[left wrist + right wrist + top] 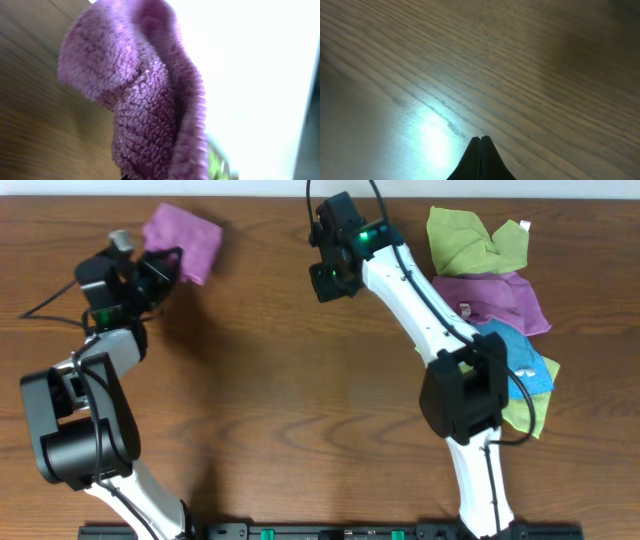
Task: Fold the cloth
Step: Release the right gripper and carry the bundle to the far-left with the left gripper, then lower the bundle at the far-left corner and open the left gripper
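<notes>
The cloth (185,240) is a fuzzy mauve towel, bunched at the far left of the wooden table (280,380). My left gripper (168,268) is at the cloth's near edge and shut on it. In the left wrist view the cloth (145,100) hangs close to the lens in a thick fold, fills the middle of the frame and hides the fingers. My right gripper (328,277) hovers over bare wood near the middle of the back edge. Its fingers (480,138) are pressed together with nothing between them.
A pile of other cloths lies at the right: a green one (470,235), a purple one with a small white tag (500,300), a blue one (520,355) and more green (525,412). The right arm (455,370) reaches across in front of that pile.
</notes>
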Action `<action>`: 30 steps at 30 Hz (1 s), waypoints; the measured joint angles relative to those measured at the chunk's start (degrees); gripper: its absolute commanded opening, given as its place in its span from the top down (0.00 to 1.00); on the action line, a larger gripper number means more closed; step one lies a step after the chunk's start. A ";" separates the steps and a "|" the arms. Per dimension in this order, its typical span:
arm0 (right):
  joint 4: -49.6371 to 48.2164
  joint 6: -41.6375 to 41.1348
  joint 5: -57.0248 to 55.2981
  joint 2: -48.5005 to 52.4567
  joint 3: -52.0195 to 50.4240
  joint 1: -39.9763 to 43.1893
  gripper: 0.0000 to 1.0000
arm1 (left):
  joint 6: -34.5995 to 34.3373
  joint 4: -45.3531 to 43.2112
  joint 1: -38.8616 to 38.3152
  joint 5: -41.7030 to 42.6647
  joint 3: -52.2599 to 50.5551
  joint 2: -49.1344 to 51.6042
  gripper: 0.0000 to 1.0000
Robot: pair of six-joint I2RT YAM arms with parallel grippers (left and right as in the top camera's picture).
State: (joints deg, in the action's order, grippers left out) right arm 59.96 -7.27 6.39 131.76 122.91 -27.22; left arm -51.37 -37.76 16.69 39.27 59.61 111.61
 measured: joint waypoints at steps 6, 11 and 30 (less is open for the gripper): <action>0.22 0.00 -0.04 -1.33 0.04 0.00 0.99 | -4.17 1.97 2.23 -8.31 2.45 1.73 0.94; 0.22 0.02 -0.04 -1.31 0.04 0.00 0.99 | -4.37 1.90 2.67 -9.90 9.27 6.45 0.94; 0.50 0.02 -0.26 -1.31 0.04 0.00 0.99 | -13.42 4.79 2.89 -7.93 32.79 30.40 0.94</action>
State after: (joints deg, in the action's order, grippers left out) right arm 60.47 -7.25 6.13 130.45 122.96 -27.22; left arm -64.79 -32.97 19.57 31.33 92.40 142.02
